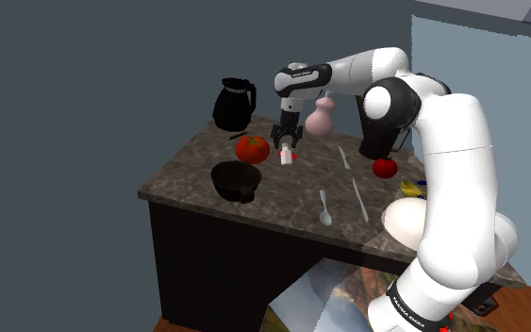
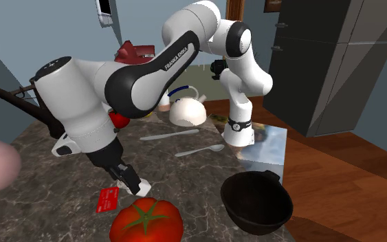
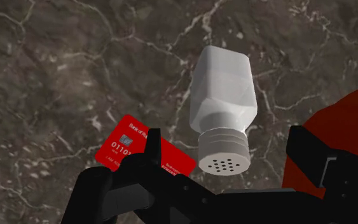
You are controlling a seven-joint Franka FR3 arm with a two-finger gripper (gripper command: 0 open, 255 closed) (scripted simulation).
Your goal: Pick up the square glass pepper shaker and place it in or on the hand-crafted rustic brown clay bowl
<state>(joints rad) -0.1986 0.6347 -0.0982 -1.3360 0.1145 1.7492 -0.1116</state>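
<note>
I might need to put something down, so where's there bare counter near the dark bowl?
Bare marble lies between the dark bowl and the spoon, toward the counter's front edge in the shoulder view. It is crowded around the gripper: the tomato, the shaker and the red card sit close together there.

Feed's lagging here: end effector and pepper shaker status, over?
End effector open, straddling shaker, no contact. Shaker on counter. Red card and tomato close beside.
</note>
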